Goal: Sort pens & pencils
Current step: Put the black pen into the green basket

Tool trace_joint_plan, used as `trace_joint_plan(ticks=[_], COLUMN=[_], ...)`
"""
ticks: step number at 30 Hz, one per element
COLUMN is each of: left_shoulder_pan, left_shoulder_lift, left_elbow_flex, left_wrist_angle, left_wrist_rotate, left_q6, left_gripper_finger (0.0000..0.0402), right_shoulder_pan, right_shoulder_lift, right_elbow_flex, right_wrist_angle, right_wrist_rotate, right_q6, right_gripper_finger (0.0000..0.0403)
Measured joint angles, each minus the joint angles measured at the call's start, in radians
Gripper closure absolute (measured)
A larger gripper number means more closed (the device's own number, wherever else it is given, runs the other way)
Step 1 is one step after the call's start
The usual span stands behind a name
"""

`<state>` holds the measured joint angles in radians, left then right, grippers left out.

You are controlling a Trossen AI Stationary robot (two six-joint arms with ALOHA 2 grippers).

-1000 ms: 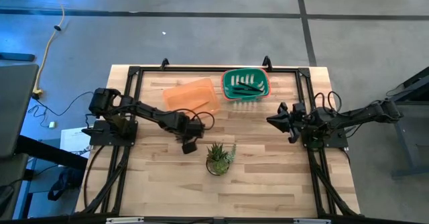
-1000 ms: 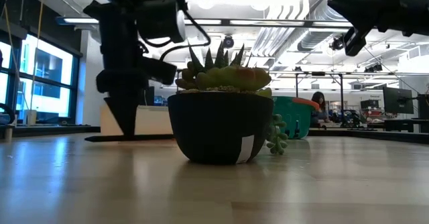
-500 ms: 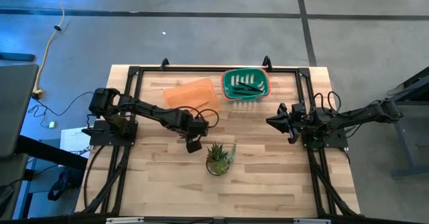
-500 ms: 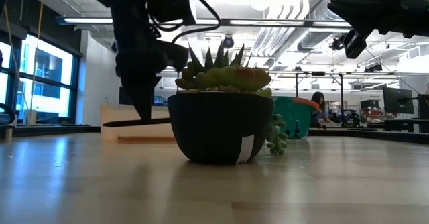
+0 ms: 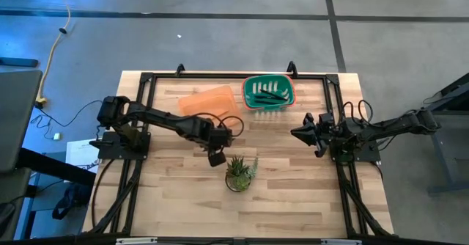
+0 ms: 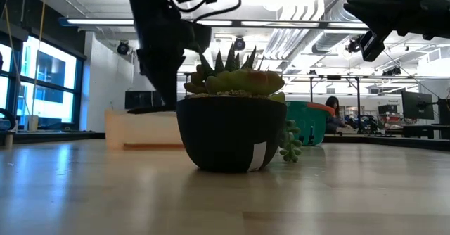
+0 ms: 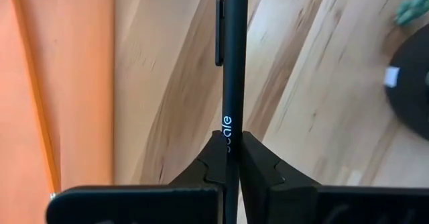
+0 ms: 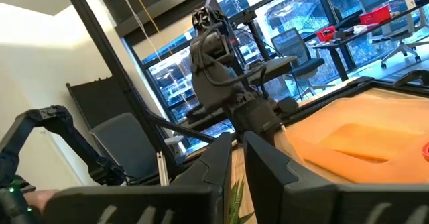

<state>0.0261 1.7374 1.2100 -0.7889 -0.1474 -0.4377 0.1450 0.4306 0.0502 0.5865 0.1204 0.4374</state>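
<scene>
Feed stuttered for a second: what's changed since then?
The left gripper, shut on a pen, has moved right toward the plant. The right gripper stayed put beside the green basket; the orange tray is unmoved.

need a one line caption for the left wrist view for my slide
Left gripper shut on a black pen above the wooden table, beside an orange tray holding a pencil.

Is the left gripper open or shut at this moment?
Shut: the left gripper pinches a black pen between its fingers, above the wooden table.
</scene>
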Motion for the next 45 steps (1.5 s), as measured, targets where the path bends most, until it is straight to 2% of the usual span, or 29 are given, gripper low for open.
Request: trace_joint_plan(ticks=[6, 21, 31, 36, 41, 45], left_shoulder_pan=[0.0, 0.009, 0.056, 0.084, 0.128, 0.162], left_shoulder_lift=[0.0, 0.0, 0.0, 0.0, -0.001, -0.001], left_elbow_flex=[0.053, 0.17, 0.244, 0.29, 0.327, 0.358], left_wrist_angle=[-0.015, -0.033, -0.04, -0.044, -0.044, -0.044], left_wrist_rotate=[-0.002, -0.09, -0.099, -0.099, -0.099, -0.093], left_q6=[0.011, 0.068, 0.108, 0.151, 0.196, 0.224], left_gripper_finger=[0.0399, 0.0399, 0.0399, 0.0399, 0.0399, 0.0399], right_shoulder_pan=[0.0, 0.0, 0.0, 0.0, 0.0, -0.001], right_shoulder_lift=[0.0, 0.0, 0.0, 0.0, 0.0, 0.0], right_elbow_flex=[0.0, 0.0, 0.0, 0.0, 0.0, 0.0], right_wrist_angle=[0.0, -0.034, -0.115, -0.165, -0.274, -0.29], right_wrist_rotate=[-0.003, -0.027, -0.027, -0.025, 0.029, 0.073], right_q6=[0.0, 0.005, -0.2, -0.231, -0.223, -0.206], right_gripper_finger=[0.037, 0.037, 0.0371, 0.0371, 0.0371, 0.0371])
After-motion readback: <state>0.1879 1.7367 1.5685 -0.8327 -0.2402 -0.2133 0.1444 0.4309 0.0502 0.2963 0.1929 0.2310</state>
